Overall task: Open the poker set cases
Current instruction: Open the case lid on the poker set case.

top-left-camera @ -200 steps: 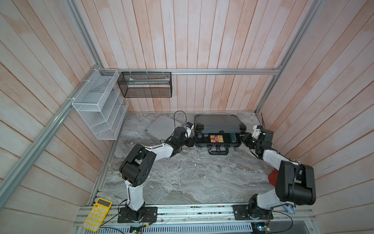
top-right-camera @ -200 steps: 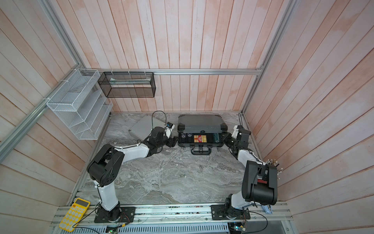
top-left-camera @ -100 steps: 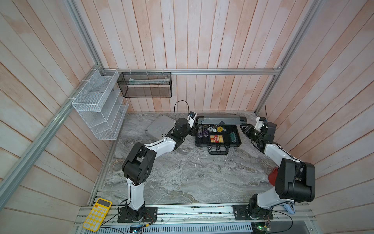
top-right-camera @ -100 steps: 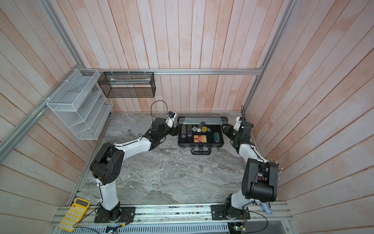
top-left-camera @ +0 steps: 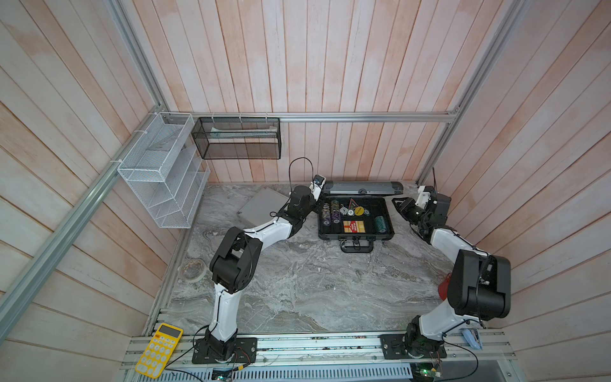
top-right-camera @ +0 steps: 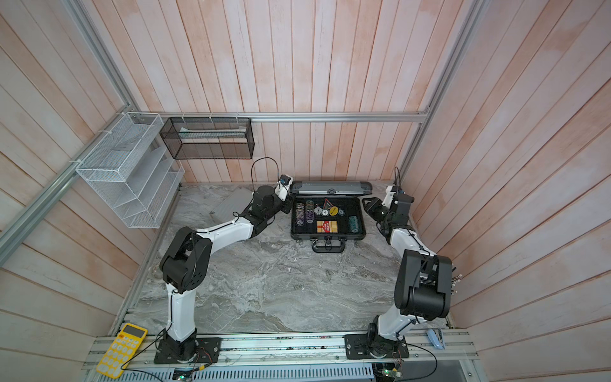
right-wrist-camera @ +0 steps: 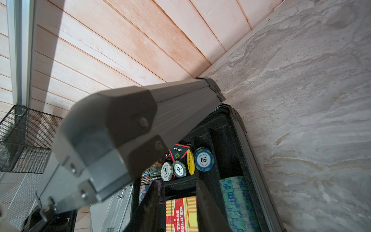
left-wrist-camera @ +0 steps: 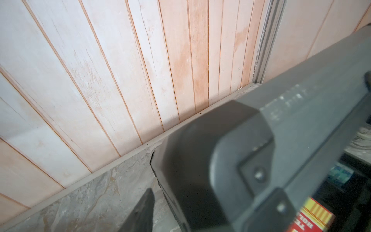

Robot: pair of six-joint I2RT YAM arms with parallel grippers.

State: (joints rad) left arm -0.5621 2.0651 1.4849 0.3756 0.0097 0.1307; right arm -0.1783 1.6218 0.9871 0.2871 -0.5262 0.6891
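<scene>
The larger dark grey poker set case lies open at the back of the table in both top views. Its lid stands upright near the back wall. Chips and a card box fill the black foam. The smaller silver case lies shut to its left. My left gripper is at the lid's left corner; only one finger shows, apart from the lid. My right gripper hangs open over the case's right end, holding nothing.
On the left wall hangs a white wire rack, and on the back wall a black mesh basket. A tape roll lies by the table's left edge. A yellow calculator rests on the front rail.
The dark grey case's lid has swung up from partly open to upright at the back wall. Both grippers moved back with it, then the right one came away from it.
</scene>
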